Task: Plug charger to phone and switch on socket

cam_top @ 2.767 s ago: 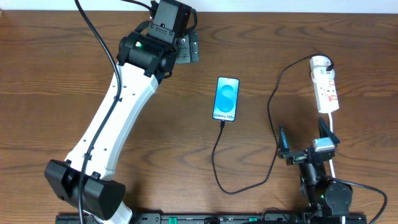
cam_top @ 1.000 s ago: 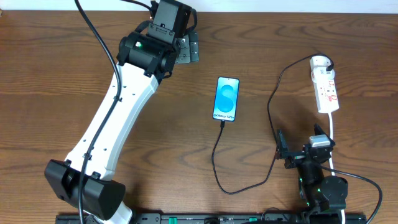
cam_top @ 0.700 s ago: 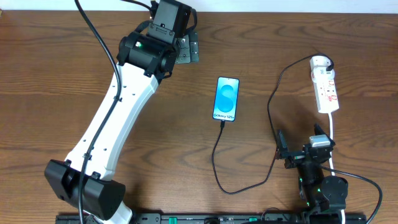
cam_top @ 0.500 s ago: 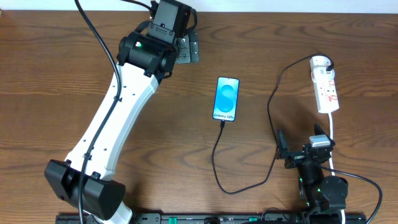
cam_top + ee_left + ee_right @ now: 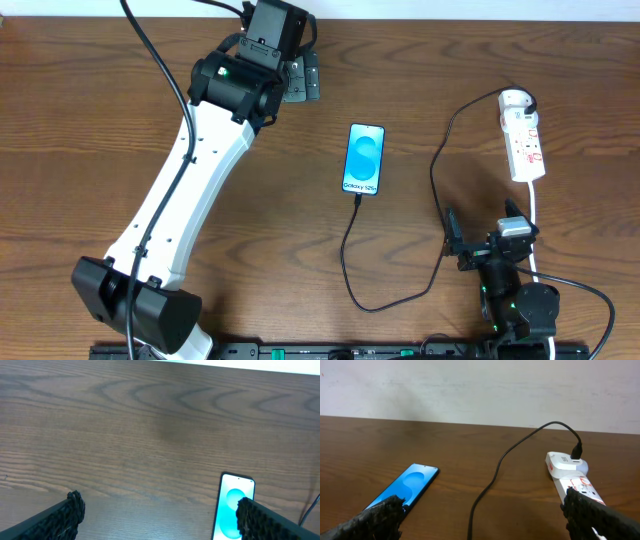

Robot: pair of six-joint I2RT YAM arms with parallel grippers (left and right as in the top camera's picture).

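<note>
Dead centre on the brown wooden surface [image 5: 100, 120] lies the phone [image 5: 364, 159], flat, screen up and glowing blue and white, its "Galaxy S25+" line readable at the edge nearest the robot. And look at that edge: the charger [image 5: 347, 250] meets it, its tiny black tip sitting right against the phone's port. From there the thin black cable drops toward the robot, swings round in a loop, then climbs up the phone's right flank and into the rounded far end of the socket [image 5: 524, 145].

The socket, a white strip with red marks on its face, rests well off to the phone's right, lengthwise on the surface, with its white cord [image 5: 535, 205] trailing back toward the robot. Whether its switch is on, I cannot tell from these views.

Now the arms. The left end effector [image 5: 300, 78] hangs beyond the phone's far left corner, well apart from it, fingers [image 5: 67, 515] spread wide and holding nothing; its wrist camera sees the phone's top end peeking beside one fingertip. The right end effector [image 5: 483, 228] sits nearer the robot than the phone and to its right, close beside the rising cable and the white cord, fingers parted and empty too, with phone and socket both framed between them in its own camera.
</note>
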